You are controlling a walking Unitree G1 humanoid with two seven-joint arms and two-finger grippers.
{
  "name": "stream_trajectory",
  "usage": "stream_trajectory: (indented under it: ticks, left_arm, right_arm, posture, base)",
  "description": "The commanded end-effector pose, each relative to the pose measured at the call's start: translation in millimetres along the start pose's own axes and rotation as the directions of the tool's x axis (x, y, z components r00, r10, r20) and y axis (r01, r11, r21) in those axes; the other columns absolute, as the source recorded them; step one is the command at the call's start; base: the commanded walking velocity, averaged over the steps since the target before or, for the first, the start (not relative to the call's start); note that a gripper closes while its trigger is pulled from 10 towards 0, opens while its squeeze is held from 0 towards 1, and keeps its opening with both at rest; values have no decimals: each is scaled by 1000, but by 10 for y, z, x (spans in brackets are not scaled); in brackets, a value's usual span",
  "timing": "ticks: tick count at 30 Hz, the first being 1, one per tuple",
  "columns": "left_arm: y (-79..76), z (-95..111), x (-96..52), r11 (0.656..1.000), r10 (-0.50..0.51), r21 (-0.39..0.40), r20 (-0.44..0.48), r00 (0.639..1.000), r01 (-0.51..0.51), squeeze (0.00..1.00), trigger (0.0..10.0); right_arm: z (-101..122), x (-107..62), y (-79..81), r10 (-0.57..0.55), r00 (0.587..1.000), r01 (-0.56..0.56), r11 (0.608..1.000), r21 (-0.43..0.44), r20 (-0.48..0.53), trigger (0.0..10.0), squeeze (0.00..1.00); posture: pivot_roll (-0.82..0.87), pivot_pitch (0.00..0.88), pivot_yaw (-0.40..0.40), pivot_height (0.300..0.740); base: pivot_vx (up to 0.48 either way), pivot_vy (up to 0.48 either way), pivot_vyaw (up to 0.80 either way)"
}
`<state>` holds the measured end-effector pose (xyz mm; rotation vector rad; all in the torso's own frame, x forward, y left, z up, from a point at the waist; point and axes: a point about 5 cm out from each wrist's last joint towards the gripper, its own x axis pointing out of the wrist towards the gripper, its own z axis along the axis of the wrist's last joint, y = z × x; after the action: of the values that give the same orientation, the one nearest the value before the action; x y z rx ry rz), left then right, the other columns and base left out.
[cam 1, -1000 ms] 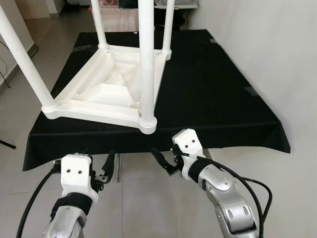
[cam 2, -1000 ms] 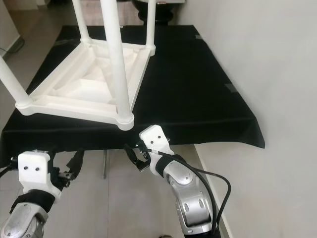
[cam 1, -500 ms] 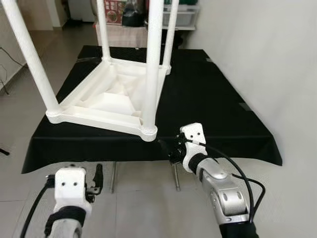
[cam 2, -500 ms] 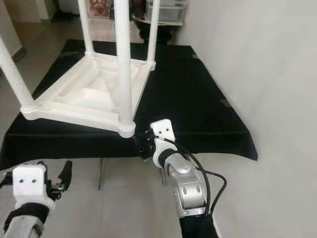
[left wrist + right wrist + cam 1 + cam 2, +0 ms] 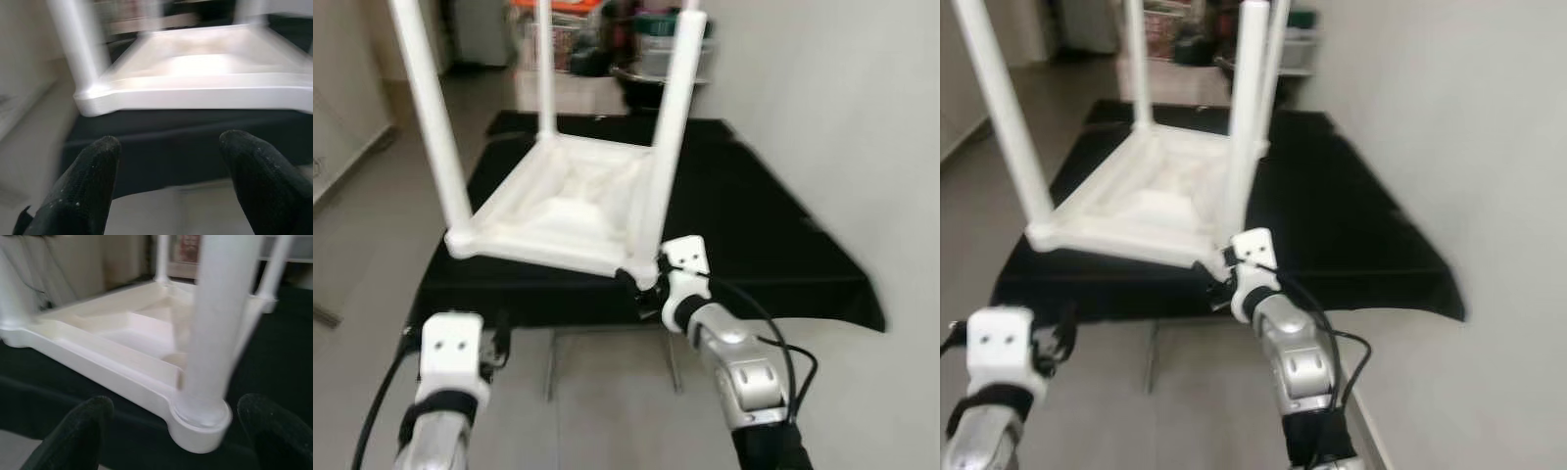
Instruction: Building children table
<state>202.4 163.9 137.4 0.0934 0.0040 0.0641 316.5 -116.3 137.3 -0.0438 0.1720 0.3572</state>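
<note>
A white children's table (image 5: 570, 201) lies upside down on a black cloth (image 5: 759, 235), its legs pointing up. My right gripper (image 5: 634, 287) is open at the table's near right corner. In the right wrist view the base of that corner's leg (image 5: 208, 357) stands just ahead of the two spread fingers (image 5: 80, 433); I cannot tell whether they touch it. My left gripper (image 5: 168, 144) is open and lower, in front of the cloth's front edge. It faces the near left corner (image 5: 93, 98) from a short distance. The frames are blurred.
The cloth-covered stand has metal legs (image 5: 551, 357) under its front edge. A pale wall (image 5: 842, 117) runs along the right. Bins and clutter (image 5: 656, 39) stand behind the stand. Bare floor (image 5: 362, 245) lies to the left.
The whole picture has shifted and blurred, so the camera moved. My right gripper rose and reached forward to the table's near right corner. My left gripper stayed low.
</note>
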Motion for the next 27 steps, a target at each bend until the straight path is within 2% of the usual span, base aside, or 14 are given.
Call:
stream_trajectory:
  ticks: [1, 18, 24, 27]
  left_arm:
    - [53, -34, -6, 1000, 16, 21, -12, 1000, -16, 0, 10000]
    - [-19, 1, 42, 998, -51, 29, 10, 999, 51, 0, 10000]
    - [21, -64, 100, 996, -74, -57, -7, 997, 74, 0, 10000]
    - [42, -64, 118, 997, -65, -40, -11, 998, 65, 0, 10000]
  right_arm:
    - [3, 33, 71, 22, 1000, -22, 1000, 19, 4, 10000, 0]
    - [6, 90, 71, 37, 999, -37, 999, 25, 10, 10000, 0]
    - [14, 153, 103, 58, 998, -59, 998, 37, 20, 10000, 0]
    - [17, 173, 109, 59, 998, -59, 997, 40, 16, 10000, 0]
  posture:
    - [22, 1, -52, 740]
    - [6, 0, -39, 740]
    - [4, 0, -29, 740]
    - [3, 0, -26, 740]
  base:
    - [0, 480, 0]
    - [0, 28, 0]
    - [0, 0, 0]
    - [0, 0, 0]
